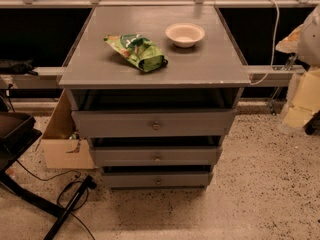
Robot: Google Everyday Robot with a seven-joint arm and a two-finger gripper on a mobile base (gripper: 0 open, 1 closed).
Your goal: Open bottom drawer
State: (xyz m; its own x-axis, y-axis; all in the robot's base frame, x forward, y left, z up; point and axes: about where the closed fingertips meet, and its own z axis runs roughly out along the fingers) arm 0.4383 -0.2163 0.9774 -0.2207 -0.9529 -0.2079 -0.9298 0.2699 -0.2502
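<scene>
In the one camera view, the bottom drawer (131, 180) sits lowest in the grey cabinet, its slim front and small round knob (158, 181) facing the camera. Only a thin dark strip shows above its front, so I judge it shut or barely ajar; the pull is not yet done. The middle drawer (125, 157) shows a similar dark strip and the top drawer (115, 125) a much taller one, and nothing inside any of the three can be seen.

The claw is partly in view. A pale shape (311, 34) at the right edge is part of the arm, well apart from the drawers, and the claw is released.

On the tabletop (210, 64) stand an empty-looking bowl (185, 34) and a green snack bag (137, 51). A cardboard box (62, 151) leans beside the cabinet; its contents are hidden.
</scene>
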